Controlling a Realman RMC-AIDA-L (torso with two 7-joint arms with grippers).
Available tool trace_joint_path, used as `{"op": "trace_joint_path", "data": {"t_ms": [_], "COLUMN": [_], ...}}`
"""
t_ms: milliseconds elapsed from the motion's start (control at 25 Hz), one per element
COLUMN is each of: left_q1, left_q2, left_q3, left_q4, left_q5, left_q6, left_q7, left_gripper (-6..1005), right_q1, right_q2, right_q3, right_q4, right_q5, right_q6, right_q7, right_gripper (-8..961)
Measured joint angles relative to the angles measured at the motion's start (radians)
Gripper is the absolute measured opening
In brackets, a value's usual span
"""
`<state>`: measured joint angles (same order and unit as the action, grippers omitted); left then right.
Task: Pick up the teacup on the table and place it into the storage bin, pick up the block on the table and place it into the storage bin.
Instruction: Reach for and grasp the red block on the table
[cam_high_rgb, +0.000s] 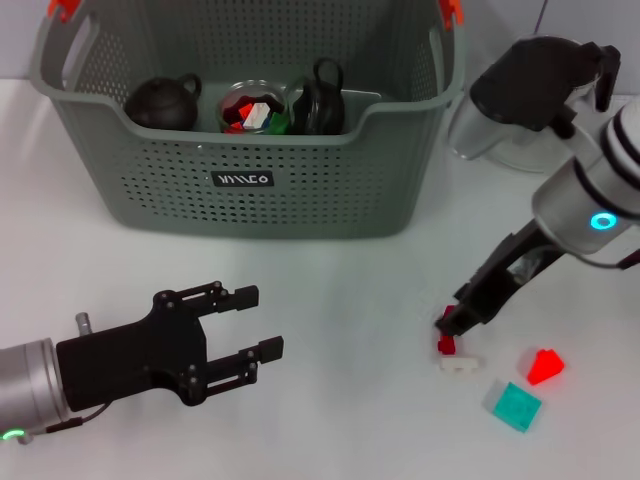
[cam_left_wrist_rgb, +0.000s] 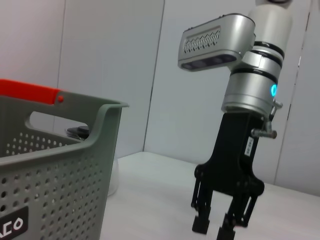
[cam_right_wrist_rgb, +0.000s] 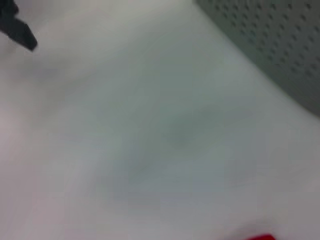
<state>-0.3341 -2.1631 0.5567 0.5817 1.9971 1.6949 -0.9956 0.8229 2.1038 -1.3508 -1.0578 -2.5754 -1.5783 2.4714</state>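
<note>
Right gripper (cam_high_rgb: 447, 328) tips hide red block (cam_high_rgb: 446, 345) (grip unclear).

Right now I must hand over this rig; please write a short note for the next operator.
Right gripper: low over the table at a small red block; whether it grips cannot be seen.
Left gripper: open, empty, hovering low at front left.
Storage bin: at the back, already holding a dark teapot and a glass cup with blocks inside.
Left on the table: a white block, a teal block, a red wedge.
Remaining: bring the red block to the bin.
</note>
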Motion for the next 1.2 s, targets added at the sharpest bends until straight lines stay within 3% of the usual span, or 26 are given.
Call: {"op": "trace_joint_path", "data": {"t_ms": [440, 560, 760, 1200], "left_q1": [-0.004, -0.004, -0.002, 0.000], "left_q2": [0.000, 0.000, 0.000, 0.000], "left_q3": [0.000, 0.000, 0.000, 0.000], "left_q4": [-0.013, -0.014, -0.014, -0.019], "left_q5": [0.000, 0.000, 0.000, 0.000], "left_q6": [-0.003, -0.003, -0.005, -0.025], "left_q7": [0.000, 0.000, 0.000, 0.000], "left_gripper": [646, 646, 646, 646], "right_q1": [0.013, 0.008, 0.007, -0.005], "right_q2": [-0.002, -0.003, 0.000, -0.002], "right_q3": [-0.054, -0.117, -0.186, -0.207], "right_q4": [0.054, 0.053, 0.059, 0.068], "right_q5": [0.012, 0.011, 0.008, 0.003], "right_q6": [0.076, 0.119, 0.167, 0.170], "right_q7": [0.008, 0.006, 0.014, 0.019], "right_gripper": [509, 710, 703, 703]}}
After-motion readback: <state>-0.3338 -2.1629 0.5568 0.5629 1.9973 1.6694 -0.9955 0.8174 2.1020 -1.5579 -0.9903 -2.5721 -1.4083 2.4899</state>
